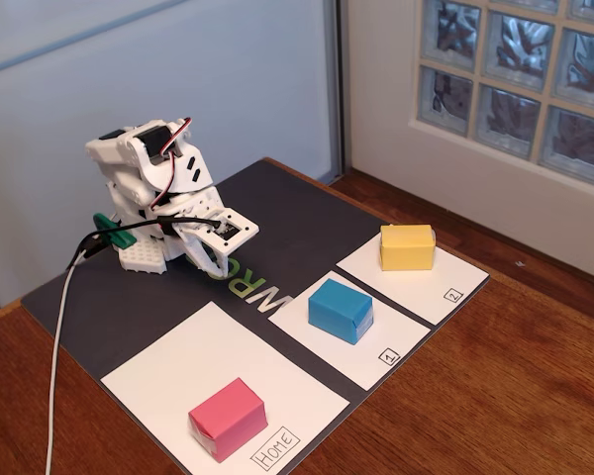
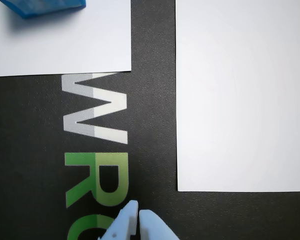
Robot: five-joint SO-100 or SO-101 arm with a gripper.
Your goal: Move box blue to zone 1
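Note:
The blue box (image 1: 341,309) sits on the white paper rectangle marked "1" (image 1: 389,356) in the fixed view. In the wrist view only a corner of the blue box (image 2: 42,7) shows at the top left, on that white sheet (image 2: 65,45). My gripper (image 1: 221,259) is folded back at the arm's base, well left of the blue box. In the wrist view the gripper (image 2: 139,214) has its two pale fingertips pressed together over the dark mat, holding nothing.
A yellow box (image 1: 407,246) sits on the sheet marked "2" (image 1: 453,294). A pink box (image 1: 228,417) sits on the large sheet marked "HOME" (image 1: 275,446). A dark mat (image 1: 307,213) with green and white letters lies on the wooden table. A white cable (image 1: 57,346) trails left.

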